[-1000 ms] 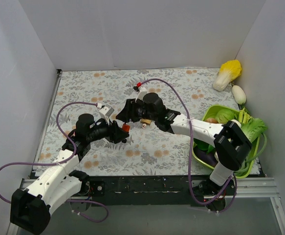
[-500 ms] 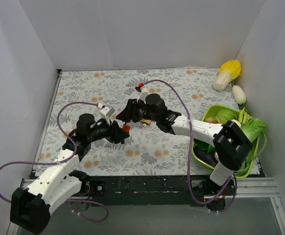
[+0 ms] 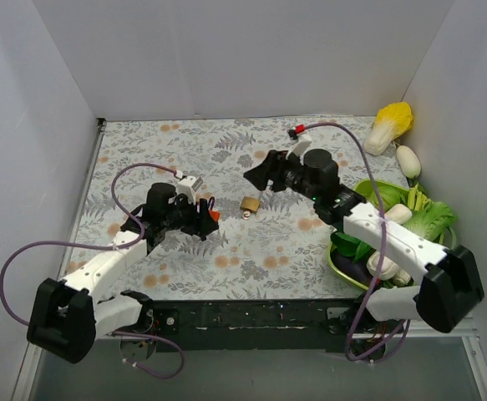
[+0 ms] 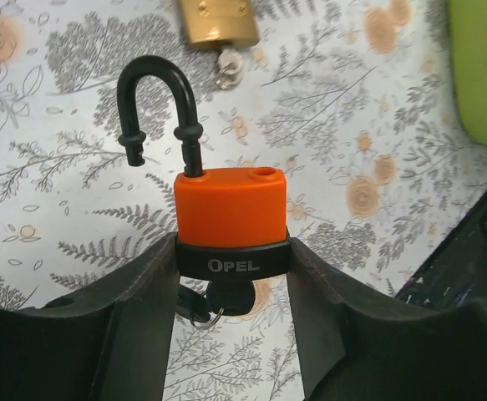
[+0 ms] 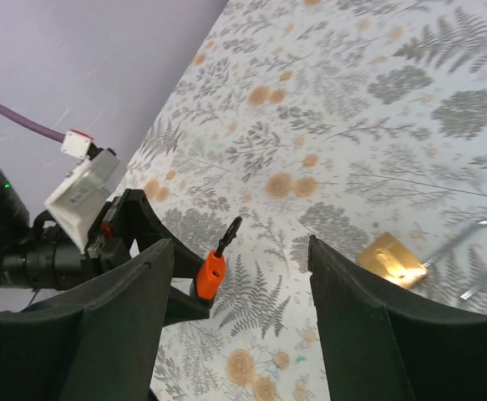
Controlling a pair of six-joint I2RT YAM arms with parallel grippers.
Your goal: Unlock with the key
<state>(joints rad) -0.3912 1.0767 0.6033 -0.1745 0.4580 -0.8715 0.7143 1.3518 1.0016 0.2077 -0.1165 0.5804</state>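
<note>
Two arms work over the floral surface (image 3: pixel 310 251); the right arm (image 3: pixel 377 230) has drawn back toward its own side in the last second, and the right tool (image 3: pixel 258 174) now hangs spread wide and empty, well apart from the lock. The left tool (image 4: pixel 233 251) stays clamped, part-open, on the orange padlock (image 4: pixel 230 205), near a brass padlock (image 3: pixel 249 203) lying on the surface. With the black shackle (image 4: pixel 155 96) sprung free at one end and the key (image 4: pixel 226 296) in the underside, the unlocking appears done.

The left claw (image 4: pixel 230 255) is closed around an orange plastic padlock (image 4: pixel 230 209); the right arm reaches forward, its claw (image 5: pixel 236 267) wide open.
</note>
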